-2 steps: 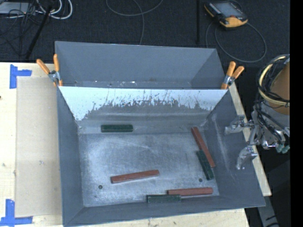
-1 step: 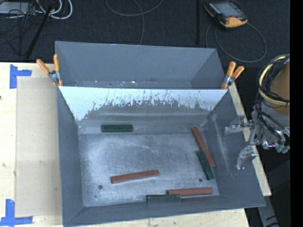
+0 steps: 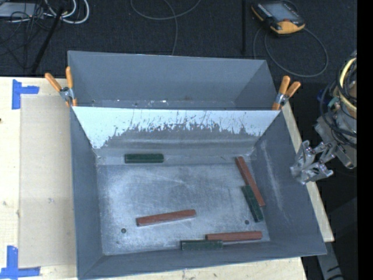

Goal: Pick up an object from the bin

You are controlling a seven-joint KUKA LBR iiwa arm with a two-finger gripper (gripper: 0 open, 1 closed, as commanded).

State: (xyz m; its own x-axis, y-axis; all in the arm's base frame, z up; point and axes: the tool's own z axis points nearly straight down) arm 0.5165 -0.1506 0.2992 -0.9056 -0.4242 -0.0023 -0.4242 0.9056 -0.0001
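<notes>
My gripper hangs at the bin's right rim, outside the floor area, with nothing between its metal fingers. Nearest to it, along the right wall, lies a reddish-brown bar running diagonally, with a dark green bar lying against its lower end. A second reddish-brown bar rests flat near the front right corner, beside another dark green bar at the front wall.
A reddish-brown bar lies in the middle of the floor toward the front. A dark green bar sits at the back left, close under the sloping rear wall.
</notes>
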